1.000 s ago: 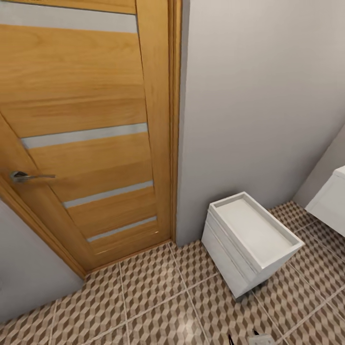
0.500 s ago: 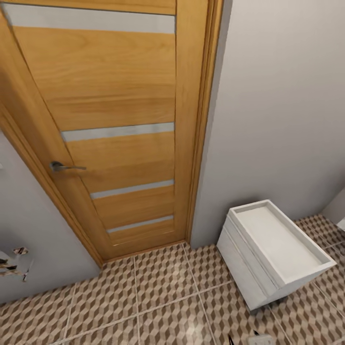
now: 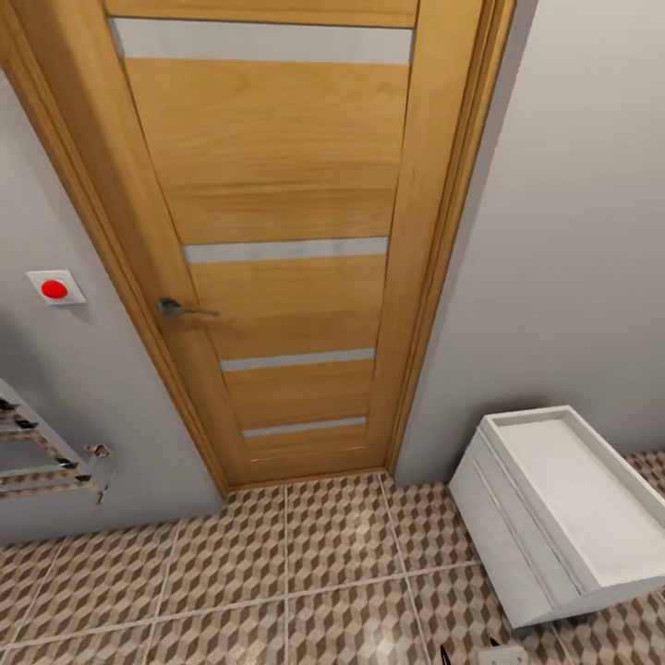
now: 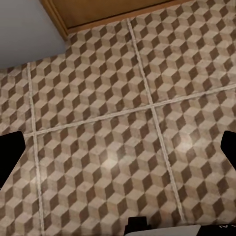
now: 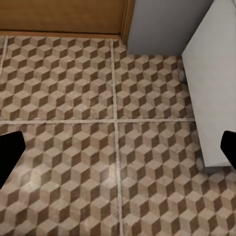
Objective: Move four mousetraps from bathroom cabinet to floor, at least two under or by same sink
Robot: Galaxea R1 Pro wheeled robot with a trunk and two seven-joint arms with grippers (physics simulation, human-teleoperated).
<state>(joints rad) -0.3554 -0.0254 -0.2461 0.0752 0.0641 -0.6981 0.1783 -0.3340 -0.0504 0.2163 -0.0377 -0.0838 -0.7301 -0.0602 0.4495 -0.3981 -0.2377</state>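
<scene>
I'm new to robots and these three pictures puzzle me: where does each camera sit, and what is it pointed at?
Head view: high on the robot's head, looking forward and down at a wooden door, grey wall and white drawer unit.
Left wrist view: near the left pincer, facing the bathroom floor; dark fingertips at the edges.
Right wrist view: near the right pincer, facing floor beside the white unit.
All share the cube-patterned tiles.

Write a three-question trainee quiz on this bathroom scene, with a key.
1. True or false: the wooden door is shut.
2. What colour is the round button on the wall switch? A) green B) red C) blue
3. Fill in: the white drawer unit stands on the ______ floor.

Key: 1 true; 2 B; 3 tiled.
</scene>
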